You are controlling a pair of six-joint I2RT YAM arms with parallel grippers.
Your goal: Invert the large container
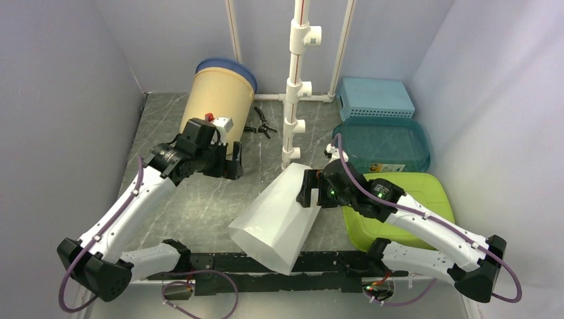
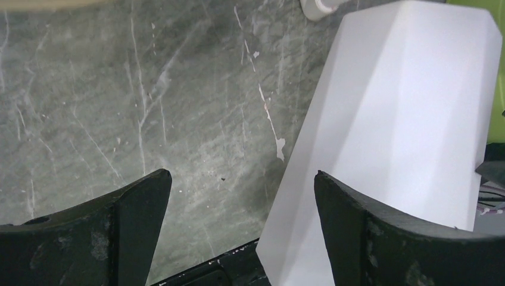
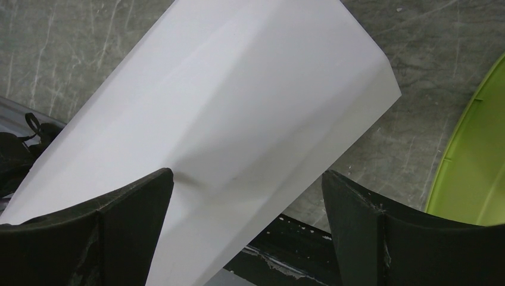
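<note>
Large container (image 1: 276, 216) lay on its side on the table (image 1: 199, 199), just near-side of the white pipe post (image 1: 296, 86). Long axis ran diagonally: narrow end pointed up at the post's foot, wide end pointed away from the post, toward the near edge & a bit left, reaching the black rail (image 1: 219, 262) there. So neither upright nor inverted. Couldn't tell which end was the open one.

Other containers, all placed vs. the post:
- Tan barrel (image 1: 213, 100) w/ blue rim, left of the post by the back wall; inside not visible.
- Light-blue slotted crate (image 1: 376, 98), right of the post at the back; contents not visible.
- Teal tub (image 1: 382, 146), right of the post, nearer than the crate; a small yellowish patch at its near wall, too small to ID.
- Lime-green tray (image 1: 412, 193), right of & nearer than the post; right arm lay across it.
- Black pliers (image 1: 261, 124) lay loose on the table betw. barrel & post.

Container's look: white, matte, opaque, tapered w/ flat facets & soft creases along its length (image 3: 238, 119); no marks or labels seen (image 2: 405, 119).

Left pincer (image 1: 231, 167) was left of the post, fingers wide apart, gripping nothing; its wrist view showed bare table betw. the fingers (image 2: 241, 179), container off to one side. Right pincer (image 1: 307, 189) sat at the container's narrow end below the post, fingers also wide apart (image 3: 247, 176), container's side spanning the gap; contact couldn't be told.
</note>
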